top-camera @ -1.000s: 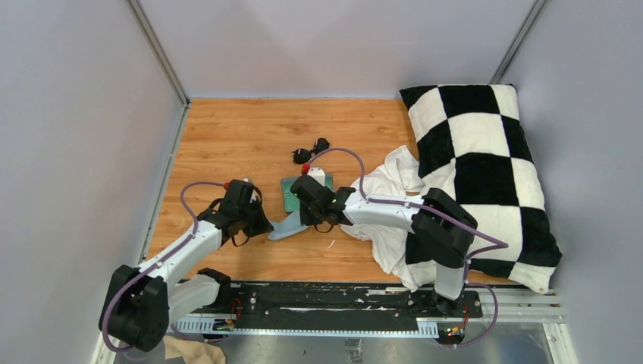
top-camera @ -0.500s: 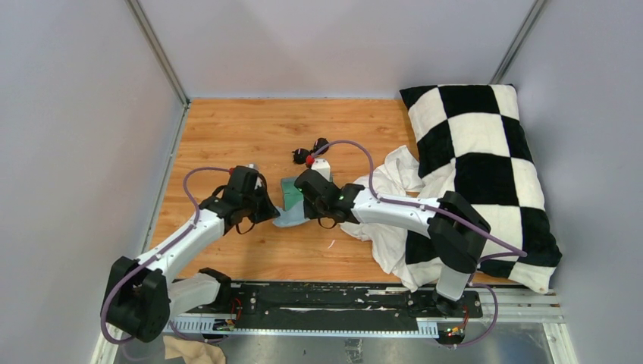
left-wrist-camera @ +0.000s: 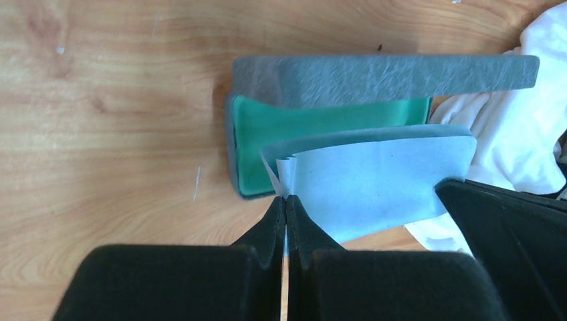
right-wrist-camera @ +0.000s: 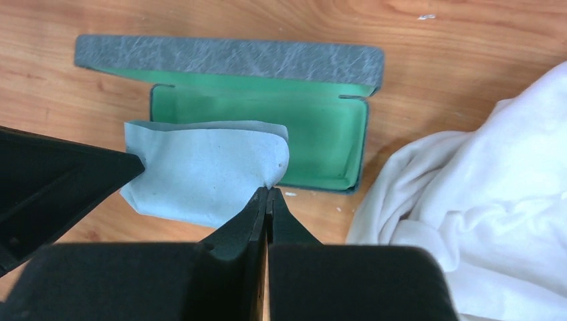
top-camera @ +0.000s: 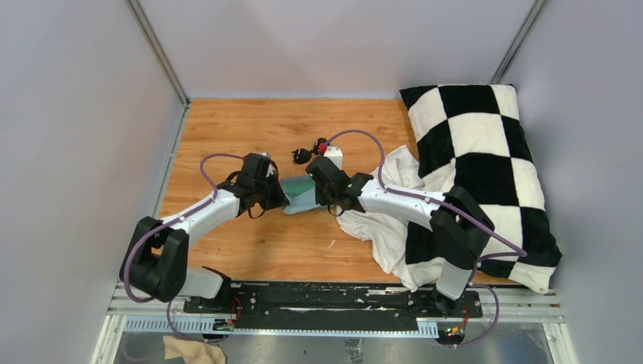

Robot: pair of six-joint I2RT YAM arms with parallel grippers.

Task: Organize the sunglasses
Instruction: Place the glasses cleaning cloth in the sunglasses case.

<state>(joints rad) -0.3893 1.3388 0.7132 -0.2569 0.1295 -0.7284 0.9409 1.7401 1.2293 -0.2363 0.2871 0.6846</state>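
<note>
The black sunglasses (top-camera: 310, 151) lie on the wooden table just beyond the case, showing only in the top view. The grey-blue case (top-camera: 291, 186) lies open with its teal-green inside up; it also shows in the left wrist view (left-wrist-camera: 314, 120) and the right wrist view (right-wrist-camera: 321, 127). A light blue cloth (top-camera: 303, 202) hangs stretched over the case's near side. My left gripper (top-camera: 280, 199) (left-wrist-camera: 286, 199) is shut on its left corner. My right gripper (top-camera: 318, 199) (right-wrist-camera: 269, 190) is shut on its right corner. The cloth shows in both wrist views (left-wrist-camera: 381, 180) (right-wrist-camera: 200, 174).
A crumpled white fabric (top-camera: 387, 208) lies right of the case, under my right arm. A large black-and-white checkered pillow (top-camera: 485, 167) fills the right side. Grey walls enclose the table (top-camera: 227, 129) at left, back and right.
Both grippers have moved away from the bases toward the case, carrying the blue cloth between them. The cloth now hangs over the open case instead of in front of it.
</note>
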